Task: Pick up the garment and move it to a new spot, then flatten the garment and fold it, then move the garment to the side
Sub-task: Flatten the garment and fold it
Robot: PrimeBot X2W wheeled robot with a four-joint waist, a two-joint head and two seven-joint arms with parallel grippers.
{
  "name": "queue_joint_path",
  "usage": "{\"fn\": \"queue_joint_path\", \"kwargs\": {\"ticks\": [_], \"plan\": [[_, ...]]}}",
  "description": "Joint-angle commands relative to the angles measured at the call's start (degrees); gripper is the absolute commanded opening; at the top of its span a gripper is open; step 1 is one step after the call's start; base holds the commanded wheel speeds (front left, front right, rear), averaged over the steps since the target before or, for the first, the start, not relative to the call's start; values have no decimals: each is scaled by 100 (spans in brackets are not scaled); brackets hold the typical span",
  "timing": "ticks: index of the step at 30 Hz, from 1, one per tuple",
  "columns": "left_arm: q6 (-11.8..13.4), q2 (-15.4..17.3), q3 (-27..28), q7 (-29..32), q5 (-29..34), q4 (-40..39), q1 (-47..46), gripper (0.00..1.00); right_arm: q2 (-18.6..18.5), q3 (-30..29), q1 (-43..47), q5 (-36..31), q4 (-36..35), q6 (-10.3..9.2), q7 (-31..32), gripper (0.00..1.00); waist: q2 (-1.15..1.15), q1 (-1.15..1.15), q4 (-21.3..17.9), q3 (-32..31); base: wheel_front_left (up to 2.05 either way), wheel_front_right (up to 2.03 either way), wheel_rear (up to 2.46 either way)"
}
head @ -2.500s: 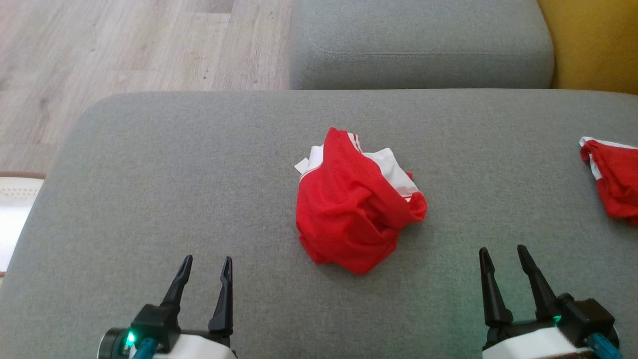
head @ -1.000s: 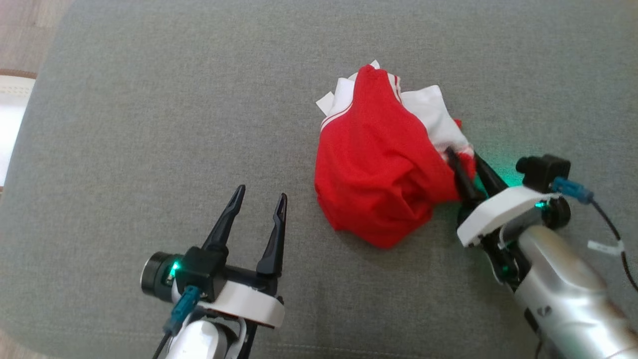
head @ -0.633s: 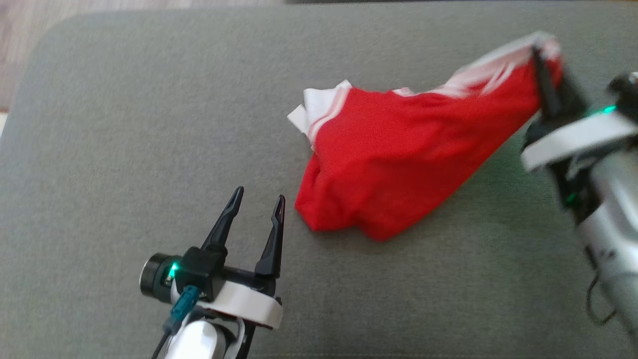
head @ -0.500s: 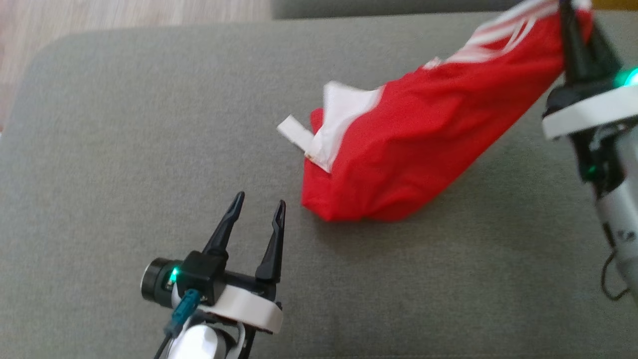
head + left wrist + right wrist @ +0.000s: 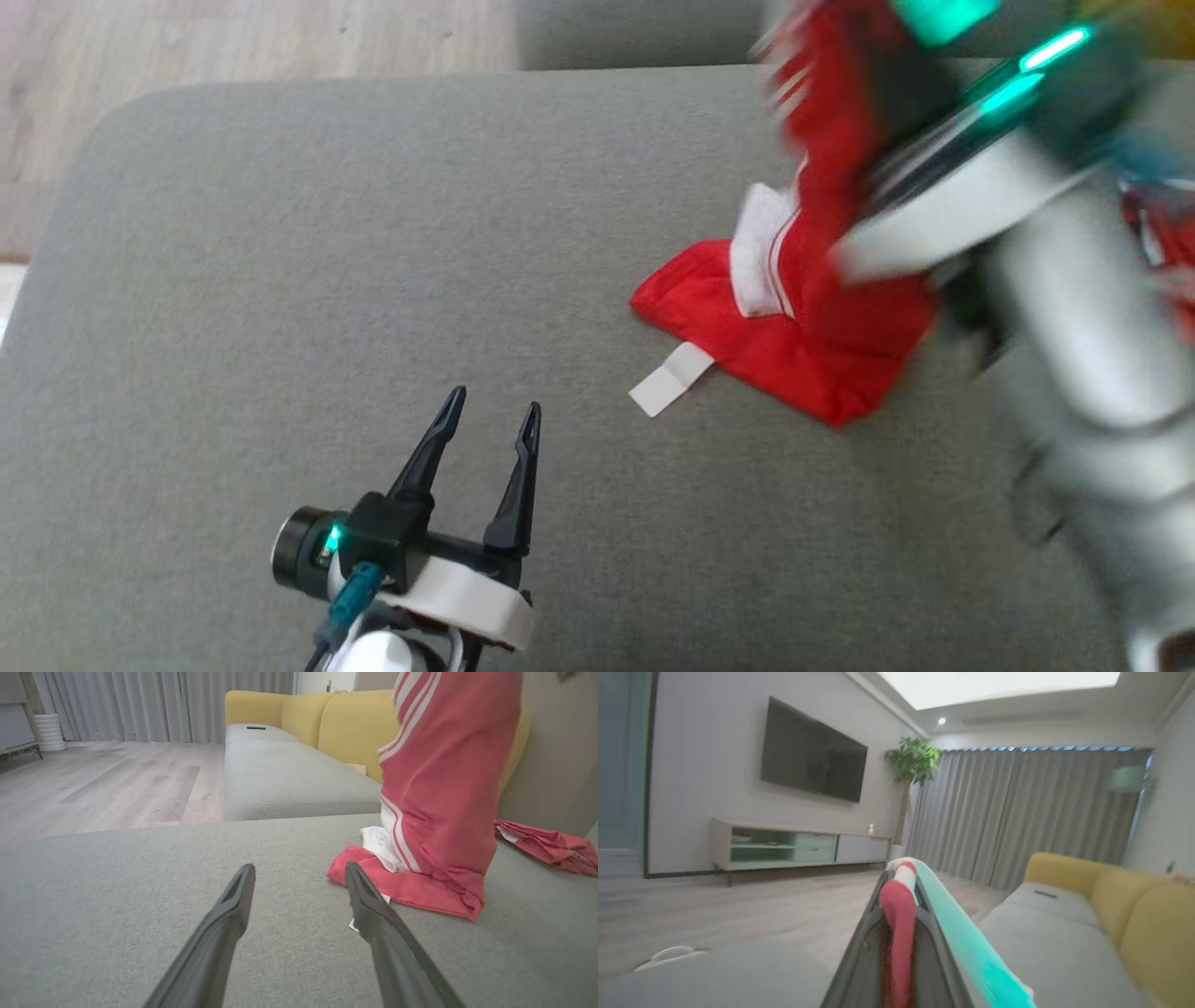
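Expect the limp, light red-and-white fabric garment (image 5: 803,355), pinched by the fingers of the right gripper (image 5: 901,872) above the grey sofa cushion (image 5: 280,233), to drape; take its hem with the left gripper (image 5: 492,406), fingers spread.

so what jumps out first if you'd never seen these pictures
The red garment with white stripes hangs tall at the right from the shut right gripper, its lower end pooled on the grey cushion. The left gripper is open and empty at the lower left of the head view. A second red garment lies further right.
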Motion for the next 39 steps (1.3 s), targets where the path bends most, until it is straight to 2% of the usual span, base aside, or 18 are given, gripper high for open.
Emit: {"fn": "queue_joint_path", "kwargs": {"ticks": [1, 9, 10, 11, 12, 15, 20, 26, 31, 34, 39], "plan": [[-11, -17, 124, -70, -22, -193, -172, 100, 171, 248, 244, 48, -49, -5, 14, 0, 0, 0, 96, 69, 0, 0, 0], [50, -17, 180, -70, -69, -221, -271, 100, 808, 1771, 1295, 439, 866, -5, -161, 0, 0, 0, 370, 228, 0, 0, 0], [61, -17, 205, -70, -70, -230, -271, 100, 862, 1888, 1373, 503, 963, -5, -194, 14, 0, 0, 384, 235, 0, 0, 0], [61, -17, 226, -70, -71, -235, -273, 100, 911, 1984, 1428, 556, 1034, -5, -228, 87, 0, 0, 395, 240, 0, 0, 0], [58, -17, 241, -70, -70, -238, -276, 100, 960, 2087, 1475, 637, 1056, -5, -266, 100, 0, 0, 404, 243, 0, 0, 0], [64, -17, 286, -70, -72, -240, -300, 100, 985, 2271, 1543, 880, 945, -5, -352, 100, 0, 0, 389, 237, 0, 0, 0], [57, -17, 290, -70, -24, -274, -365, 100, 631, 2249, 1604, 816, 426, -5, -388, 100, 0, 0, 227, 213, 0, 0, 0], [-164, -17, 103, -70, -244, 269, -345, 100, 88, 1036, 2331, 454, -302, -5, -390, 100, 0, 0, -52, 207, 0, 0, 0], [-265, -17, -52, -70, -788, 1307, -323, 100, -12, 46, 3052, 204, -613, -5, -391, 100, 0, 0, -299, 211, 0, 0, 0], [-286, -17, -177, -70, -1152, 1879, -446, 100, 49, -237, 3301, 62, -689, -5, -391, 100, 0, 0, -453, 195, 0, 0, 0], [-162, -17, -275, -70, -1286, 2420, -657, 100, 191, -386, 3457, -34, -754, -5, -391, 100, 0, 0, -645, 150, 0, 0, 0]]}}
